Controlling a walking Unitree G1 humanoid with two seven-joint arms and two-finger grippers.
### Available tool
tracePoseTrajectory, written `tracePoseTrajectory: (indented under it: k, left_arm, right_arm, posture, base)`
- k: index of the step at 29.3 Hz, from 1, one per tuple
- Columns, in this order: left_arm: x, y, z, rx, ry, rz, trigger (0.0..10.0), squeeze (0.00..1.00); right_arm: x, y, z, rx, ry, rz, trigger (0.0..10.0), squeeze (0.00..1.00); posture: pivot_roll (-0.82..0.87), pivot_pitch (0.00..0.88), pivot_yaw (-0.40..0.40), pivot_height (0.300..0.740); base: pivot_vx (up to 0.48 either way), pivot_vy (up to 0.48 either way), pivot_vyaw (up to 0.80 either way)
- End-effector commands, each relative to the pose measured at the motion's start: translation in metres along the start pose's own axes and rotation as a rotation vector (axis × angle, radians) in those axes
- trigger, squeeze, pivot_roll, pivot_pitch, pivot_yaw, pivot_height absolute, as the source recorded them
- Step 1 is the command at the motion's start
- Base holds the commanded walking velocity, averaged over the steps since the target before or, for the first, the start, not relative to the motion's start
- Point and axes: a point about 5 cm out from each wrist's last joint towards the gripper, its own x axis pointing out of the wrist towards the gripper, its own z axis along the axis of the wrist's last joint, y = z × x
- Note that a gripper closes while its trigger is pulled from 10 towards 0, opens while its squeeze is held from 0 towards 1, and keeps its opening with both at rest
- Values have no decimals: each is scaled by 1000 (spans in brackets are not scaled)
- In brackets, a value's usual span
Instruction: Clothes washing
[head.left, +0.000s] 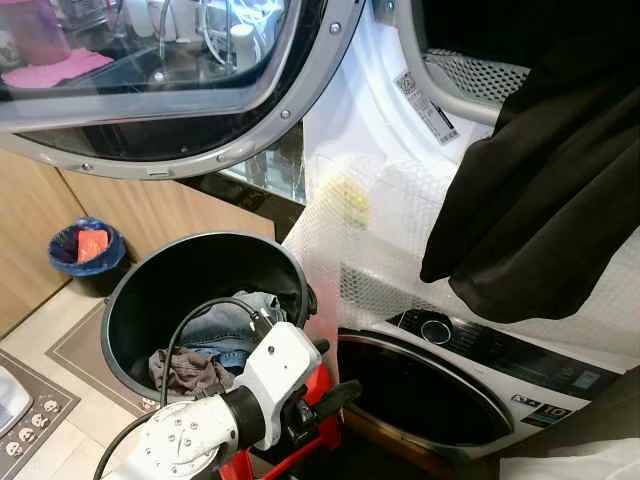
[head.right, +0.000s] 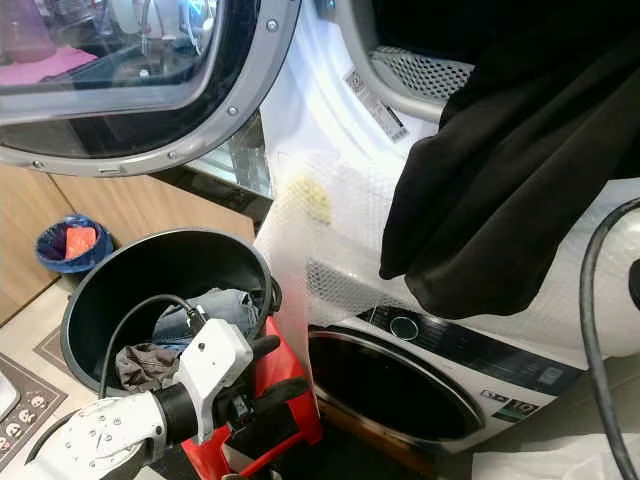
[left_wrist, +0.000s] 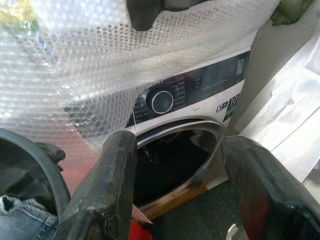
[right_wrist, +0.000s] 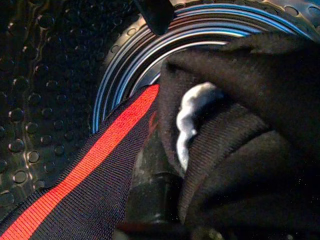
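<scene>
The right gripper (right_wrist: 165, 200) is inside the dimpled steel upper drum (right_wrist: 45, 100), pinching a black garment with a red stripe (right_wrist: 235, 150) draped over the door rim. Push deeper before releasing. The left gripper (left_wrist: 180, 190), fingers spread, idles beside the round black laundry bucket (head.left: 140, 300).

White left arm (head.left: 200, 425), black cable, black-fingered claw (left_wrist: 175, 195).

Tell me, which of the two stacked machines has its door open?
The upper machine: its round door is swung wide and a black garment hangs from its mouth. The lower machine, with the dial, stays shut.
</scene>
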Motion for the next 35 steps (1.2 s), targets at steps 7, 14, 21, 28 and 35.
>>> tracePoseTrajectory:
  k: [7, 14, 21, 28, 35]
  left_arm:
    - [0, -2, -2, -16, -13, -26, 10000, 0]
    - [0, -2, -2, -20, -14, -21, 10000, 0]
    - [0, -2, -2, -20, -17, -17, 10000, 0]
    - [0, -2, -2, -21, -18, -15, 10000, 0]
    - [0, -2, -2, -24, -17, -16, 10000, 0]
  right_arm:
    - [2, 0, 25, -10, -93, 11, 10000, 0]
    - [2, -1, 24, -11, -88, 10, 10000, 0]
    - [3, 0, 24, -13, -87, 13, 10000, 0]
    - [3, 0, 26, -14, -91, 11, 10000, 0]
    - [3, -1, 26, -16, -93, 10, 10000, 0]
  posture:
    - [79, 56, -58, 740]
    - [81, 58, -61, 740]
    - [80, 63, -63, 740]
    - [81, 66, -63, 740]
    - [80, 67, -62, 740]
  base:
    - [34, 0, 0]
    - [267, 0, 0]
    - [305, 0, 0]
    - [309, 0, 0]
    - [311, 0, 0]
